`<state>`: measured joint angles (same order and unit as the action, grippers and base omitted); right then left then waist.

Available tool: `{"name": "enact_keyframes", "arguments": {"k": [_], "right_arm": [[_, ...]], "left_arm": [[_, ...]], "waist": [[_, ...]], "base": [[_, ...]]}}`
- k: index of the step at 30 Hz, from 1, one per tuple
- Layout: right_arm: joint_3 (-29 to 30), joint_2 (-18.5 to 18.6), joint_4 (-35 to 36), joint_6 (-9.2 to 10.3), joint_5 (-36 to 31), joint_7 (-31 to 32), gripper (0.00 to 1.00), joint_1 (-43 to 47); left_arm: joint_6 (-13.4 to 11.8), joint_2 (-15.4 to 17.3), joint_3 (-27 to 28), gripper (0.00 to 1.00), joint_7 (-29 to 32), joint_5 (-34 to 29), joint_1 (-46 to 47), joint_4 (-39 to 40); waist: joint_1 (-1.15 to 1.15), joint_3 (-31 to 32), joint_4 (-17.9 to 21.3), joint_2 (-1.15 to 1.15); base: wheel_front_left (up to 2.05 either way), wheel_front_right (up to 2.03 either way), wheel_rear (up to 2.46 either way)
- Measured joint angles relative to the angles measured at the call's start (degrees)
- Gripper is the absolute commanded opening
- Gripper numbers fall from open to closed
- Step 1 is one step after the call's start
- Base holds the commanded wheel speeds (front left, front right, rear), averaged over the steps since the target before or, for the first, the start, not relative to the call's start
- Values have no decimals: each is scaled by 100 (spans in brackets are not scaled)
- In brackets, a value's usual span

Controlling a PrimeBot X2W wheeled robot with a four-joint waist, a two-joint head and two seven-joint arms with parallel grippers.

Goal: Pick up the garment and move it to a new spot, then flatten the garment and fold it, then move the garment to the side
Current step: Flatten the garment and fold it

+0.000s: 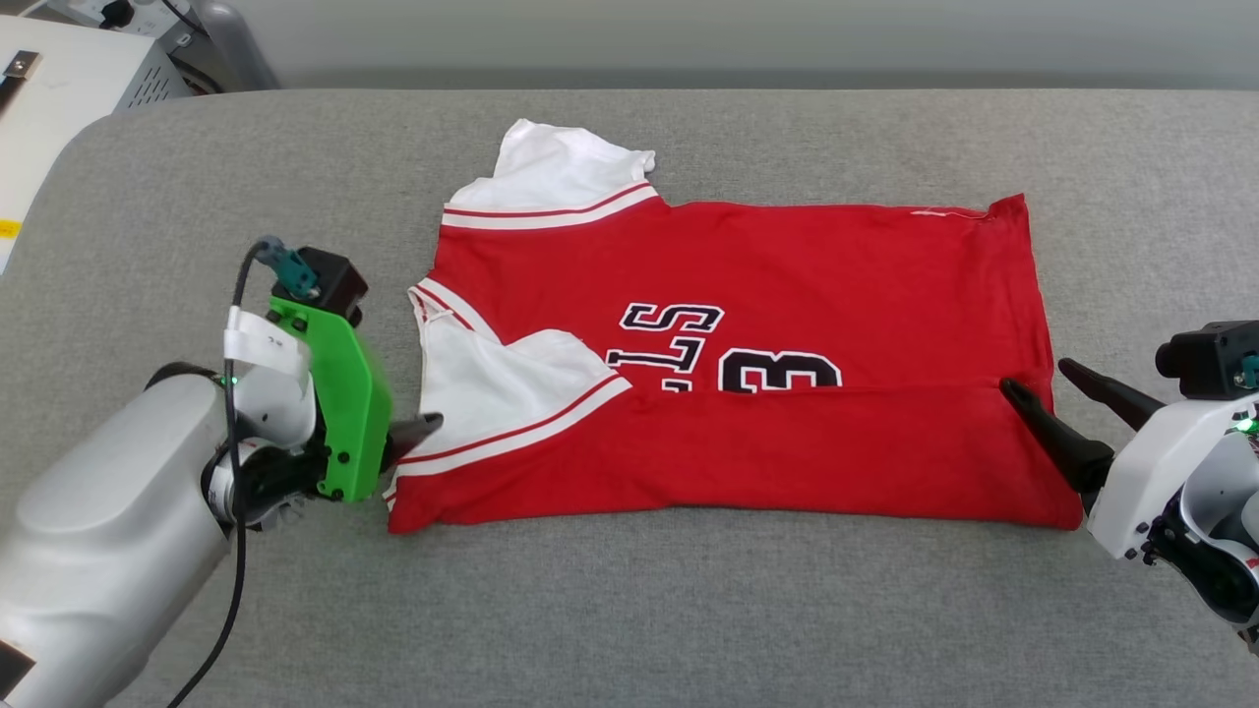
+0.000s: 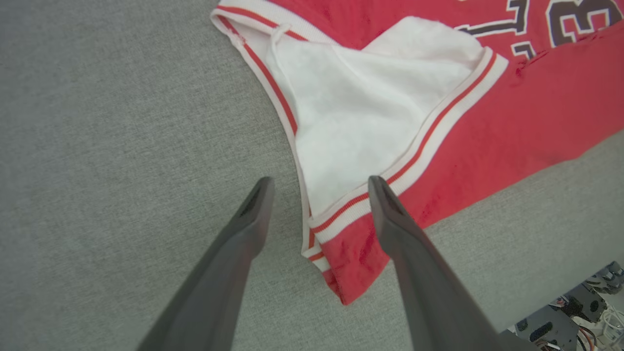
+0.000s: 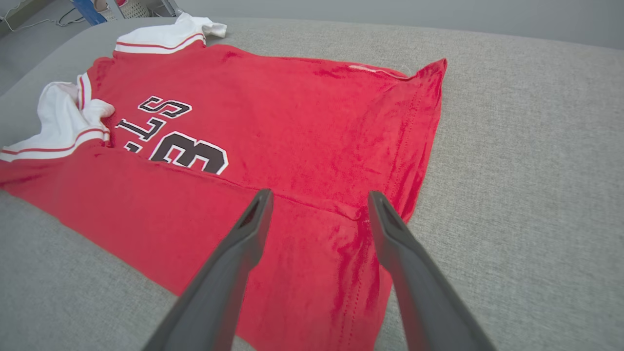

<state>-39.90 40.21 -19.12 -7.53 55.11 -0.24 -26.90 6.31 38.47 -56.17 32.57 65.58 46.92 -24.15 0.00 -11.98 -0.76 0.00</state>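
Items counted: one garment (image 1: 787, 285), one grey tabletop (image 1: 689, 610), two tools.

Garment: a red jersey shirt lying flat on the tabletop near its middle, collar end toward the robot's left and hem toward its right. The near long edge is turned up over the front as one plain red flap. The flap's edge covers the lower part of the single black numeral 3 (image 1: 779, 371) and of the letters beside it. An S and an L can be read; the rest of the lettering is covered.

Two white sleeves are present, each with a red-and-white striped cuff. The far sleeve (image 1: 556, 167) spreads outward past the shoulder. The near sleeve (image 1: 502, 379) is folded in across the front, with its cuff along the flap.

Left tool (image 1: 421, 429): it sits at the near collar-end corner, with its two fingers apart and nothing between them. In the left wrist view one finger is over bare tabletop and the other over the red corner beside the cuff stripe. Contact with the cloth cannot be told. One green bracket (image 1: 344, 393) and one black cable (image 1: 233, 551) are on this wrist.

Right tool (image 1: 1038, 377): it sits at the hem end, level with the flap's edge, with its two fingers apart and nothing gripped. One finger lies over the red cloth and the other along the hem edge.
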Motion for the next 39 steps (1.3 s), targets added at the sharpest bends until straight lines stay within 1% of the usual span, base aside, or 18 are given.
{"name": "enact_keyframes", "arguments": {"k": [3,7,10,16,18,19,20,22,25,28,29,32,34,36,39], "right_arm": [[26,-19,19,0,-3,68,100,50],[81,-73,67,0,-9,138,100,71],[127,-103,96,0,-51,178,100,71],[154,-140,116,0,-59,185,100,71],[171,-133,123,0,-60,200,100,70],[177,-120,131,0,-86,200,100,68],[190,-99,141,0,-115,200,100,64],[204,-49,179,0,-183,201,100,48],[231,19,308,0,-299,283,100,-53],[256,200,443,0,-456,510,100,-216],[256,275,493,0,-456,648,100,-268],[218,513,622,0,-461,1151,100,-389],[151,670,649,0,-404,1697,100,-435],[91,751,679,0,-335,2126,100,-466],[37,746,683,0,-169,2582,100,-531]], "left_arm": [[-59,2,-137,100,303,81,-41,46],[-109,40,-322,100,550,96,-205,-43],[-108,64,-376,100,570,111,-370,-144],[-90,63,-433,100,422,97,-447,-393],[-42,36,-439,100,342,96,-456,-475],[-18,29,-455,33,279,65,-455,-492],[11,26,-476,0,200,26,-458,-508],[27,36,-504,0,16,-51,-460,-533],[51,87,-633,0,-357,-402,-464,-470],[52,168,-613,0,-721,-443,-588,-267],[40,199,-610,0,-809,-487,-641,-156],[-113,277,-590,0,-1006,-626,-733,201],[-231,321,-586,0,-1098,-703,-769,469],[-334,377,-573,0,-1143,-717,-800,693],[-480,463,-547,0,-1195,-757,-822,1005]], "waist": [[0,-13,41,0],[0,-42,110,0],[0,-85,165,0],[0,-195,251,0],[0,-226,273,0],[0,-233,283,0],[0,-234,289,0],[0,-215,291,0],[0,-153,304,0],[0,-77,317,0],[0,-49,317,0],[0,13,299,0],[0,29,267,0],[0,26,245,0],[0,-16,220,0]], "base": [[0,0,0],[0,0,0],[0,0,0],[0,0,0],[0,0,0],[0,0,0],[0,0,0],[0,0,0],[0,0,0],[0,0,0],[0,0,0],[0,0,0],[0,0,0],[0,0,0],[0,0,0]]}}
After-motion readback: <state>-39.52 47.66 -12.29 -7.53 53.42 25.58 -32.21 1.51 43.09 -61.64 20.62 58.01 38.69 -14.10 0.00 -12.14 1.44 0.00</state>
